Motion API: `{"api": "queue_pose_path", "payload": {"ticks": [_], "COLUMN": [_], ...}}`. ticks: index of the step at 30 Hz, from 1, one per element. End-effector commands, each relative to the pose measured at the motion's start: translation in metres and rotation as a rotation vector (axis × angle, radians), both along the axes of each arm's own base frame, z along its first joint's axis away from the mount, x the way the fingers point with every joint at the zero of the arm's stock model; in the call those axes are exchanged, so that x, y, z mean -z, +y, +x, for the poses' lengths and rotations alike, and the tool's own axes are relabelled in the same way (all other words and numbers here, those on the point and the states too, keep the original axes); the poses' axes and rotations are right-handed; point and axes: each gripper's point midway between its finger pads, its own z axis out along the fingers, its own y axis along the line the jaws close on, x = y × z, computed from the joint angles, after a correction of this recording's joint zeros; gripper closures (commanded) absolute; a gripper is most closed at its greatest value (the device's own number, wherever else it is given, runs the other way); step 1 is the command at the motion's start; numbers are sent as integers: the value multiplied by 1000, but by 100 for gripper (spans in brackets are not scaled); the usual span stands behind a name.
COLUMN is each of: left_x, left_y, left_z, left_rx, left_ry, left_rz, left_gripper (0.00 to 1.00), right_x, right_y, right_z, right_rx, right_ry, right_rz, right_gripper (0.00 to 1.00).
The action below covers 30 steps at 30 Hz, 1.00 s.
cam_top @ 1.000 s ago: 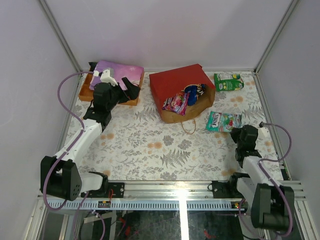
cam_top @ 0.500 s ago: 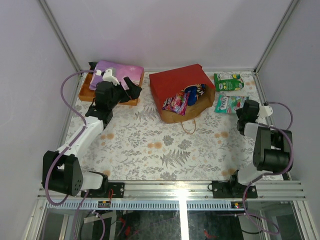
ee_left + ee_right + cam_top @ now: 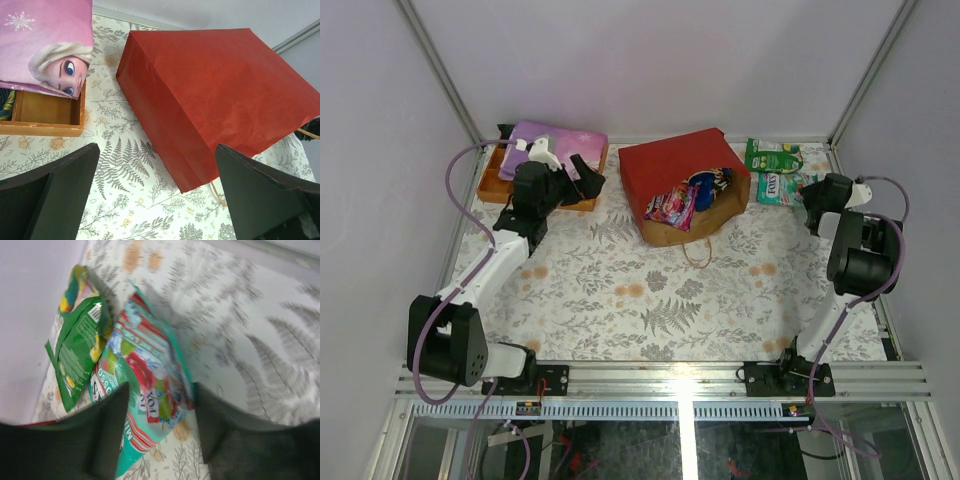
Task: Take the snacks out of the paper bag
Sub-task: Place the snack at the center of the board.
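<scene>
Nearest is the thin cord handle (image 3: 698,255) of the paper bag (image 3: 675,170), trailing on the fern-printed table (image 3: 620,300). The bag lies on its side toward the far wall. Its long axis runs near to far, with the brown mouth facing near and a little right and the closed base facing far. A pink packet (image 3: 671,207) and a blue packet (image 3: 705,186) sit in that mouth. Only the top view sees them; the left wrist view gets red paper and a bit of cord.

Right of the bag, the right gripper (image 3: 161,390) has its jaws parted astride one end of a teal packet (image 3: 142,385) lying flat. Whether a finger touches it I cannot tell. Just beyond, a green packet (image 3: 75,355) lies by the far wall.

At far left the left gripper (image 3: 157,150) is spread wide and holds nothing, pointing at the bag. Beside it is an orange tray (image 3: 40,129) under a pink-purple cloth (image 3: 45,40), whose printed cartoon face shows only in the wrist view.
</scene>
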Motion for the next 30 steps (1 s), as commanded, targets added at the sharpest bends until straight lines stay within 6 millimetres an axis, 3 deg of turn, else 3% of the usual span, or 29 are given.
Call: {"api": "queue_pose_path", "payload": {"ticks": [1,4,6,9,14,25,30], "left_x": [-15,-14,-14,-15,-11,-7,-8], "left_y": [2,2,3,0,-8,-6,-8], "left_z": [9,8,9,8,8,11,10], "left_rx": [6,5,3,19,53,44,52], "left_ry": [-45,-48,-48,-54,-43,-26,-21], "left_rz": [13,16,14,-2,-20,-14,-22], "left_gripper": [0,0,0,0,0,0,0], "right_x": [-33,-49,-76,-112,-166,-236,-269], "right_y": [10,18,27,57,124,273,298], "right_z": [31,10,-11,-43,-88,-132,-149], "right_rx": [-114,-95,-93,-136,-189,-546,-622], "right_ry": [-95,-153,-206,-248,-339,-535,-607], "right_rz": [18,23,10,-8,-111,-46,-79], "right_gripper": [19,0,1,1,1,1,1]}}
